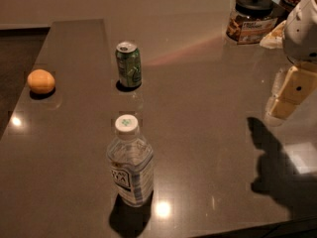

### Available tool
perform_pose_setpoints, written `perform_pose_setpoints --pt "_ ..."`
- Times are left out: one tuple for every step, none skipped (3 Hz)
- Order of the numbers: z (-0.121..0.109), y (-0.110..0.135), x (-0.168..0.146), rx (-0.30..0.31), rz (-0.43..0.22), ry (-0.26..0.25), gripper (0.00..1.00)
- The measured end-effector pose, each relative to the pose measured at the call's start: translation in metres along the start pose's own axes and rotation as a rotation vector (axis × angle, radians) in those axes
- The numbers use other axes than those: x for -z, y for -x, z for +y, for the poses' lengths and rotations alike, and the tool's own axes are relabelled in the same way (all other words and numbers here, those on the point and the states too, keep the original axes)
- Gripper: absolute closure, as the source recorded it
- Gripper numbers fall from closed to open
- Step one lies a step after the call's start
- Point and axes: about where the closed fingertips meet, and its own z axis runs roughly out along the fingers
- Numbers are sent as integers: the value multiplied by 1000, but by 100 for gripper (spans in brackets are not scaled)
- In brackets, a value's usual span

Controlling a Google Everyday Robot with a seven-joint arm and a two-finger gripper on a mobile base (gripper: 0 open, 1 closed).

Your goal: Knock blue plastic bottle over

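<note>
The blue plastic bottle point(130, 162) stands upright near the front of the dark table point(198, 113). It is clear with a white cap and a pale label with dark lettering. My gripper point(281, 107) hangs at the right edge of the view, above the table. It is far to the right of the bottle and does not touch it. Its shadow falls on the table below it.
A green soda can point(129, 64) stands upright behind the bottle. An orange point(41, 81) lies at the left side. A dark-lidded glass jar point(251, 18) stands at the back right. The table's front edge runs just below the bottle.
</note>
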Motion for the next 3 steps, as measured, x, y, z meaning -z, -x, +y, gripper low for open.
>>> perform_pose_setpoints --pt "16 25 -12 85 -85 45 0" --pt "47 61 -24 194 -211 123 0" --pt "78 94 -40 275 -327 207 0"
